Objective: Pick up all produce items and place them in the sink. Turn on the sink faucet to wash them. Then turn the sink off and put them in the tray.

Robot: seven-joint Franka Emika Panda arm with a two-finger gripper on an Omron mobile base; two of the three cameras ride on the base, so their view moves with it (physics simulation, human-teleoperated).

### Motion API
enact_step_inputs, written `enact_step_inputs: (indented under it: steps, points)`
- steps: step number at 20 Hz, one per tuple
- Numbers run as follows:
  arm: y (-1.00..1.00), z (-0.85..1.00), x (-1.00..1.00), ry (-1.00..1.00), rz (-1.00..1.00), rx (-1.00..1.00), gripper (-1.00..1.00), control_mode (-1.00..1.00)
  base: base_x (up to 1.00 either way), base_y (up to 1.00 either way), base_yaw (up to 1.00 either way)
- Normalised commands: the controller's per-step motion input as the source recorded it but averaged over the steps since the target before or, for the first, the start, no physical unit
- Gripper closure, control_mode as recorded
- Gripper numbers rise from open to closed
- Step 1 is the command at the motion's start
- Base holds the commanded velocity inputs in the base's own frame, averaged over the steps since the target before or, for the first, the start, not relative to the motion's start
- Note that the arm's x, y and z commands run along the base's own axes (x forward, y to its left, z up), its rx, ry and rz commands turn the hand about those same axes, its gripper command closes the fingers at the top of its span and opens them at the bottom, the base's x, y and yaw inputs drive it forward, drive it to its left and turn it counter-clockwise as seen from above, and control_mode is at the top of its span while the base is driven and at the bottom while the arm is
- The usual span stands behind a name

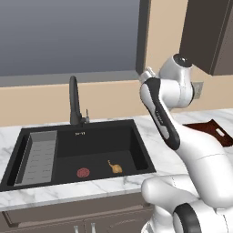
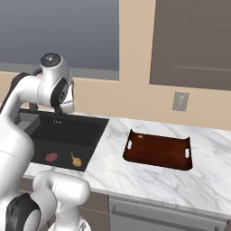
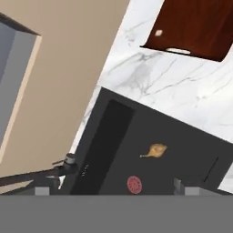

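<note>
Golden-brown, the onion lies on the sink floor below and off to one side of my claw, just beside the red drain. I judge it light, firm and prone to roll; I'd take the bulb, not its 1 thin stalk. Arm folded high above the basin, claw released wide, pointing down.

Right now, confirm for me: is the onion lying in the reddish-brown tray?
No, the onion lies on the floor of the black sink beside the red drain, while the tray sits apart on the counter.
</note>
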Motion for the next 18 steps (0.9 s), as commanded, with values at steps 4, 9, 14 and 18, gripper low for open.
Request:
enact_step_inputs:
  steps: [4, 9, 14, 18]
  points:
    - [0.0, -0.38, 0.01, 0.01, 0.37, -0.19, -1.0, -1.0, 0.0, 0.0, 0.0]
    - [0.0, -0.39, 0.0, 0.01, 0.38, -0.22, -1.0, -1.0, 0.0, 0.0, 0.0]
    - [0.13, -0.36, 0.0, 0.06, 0.32, -0.35, -1.0, -1.0, 0.0, 0.0, 0.0]
    - [0.25, -0.31, 0.0, 0.05, 0.28, -0.36, -1.0, -1.0, 0.0, 0.0, 0.0]
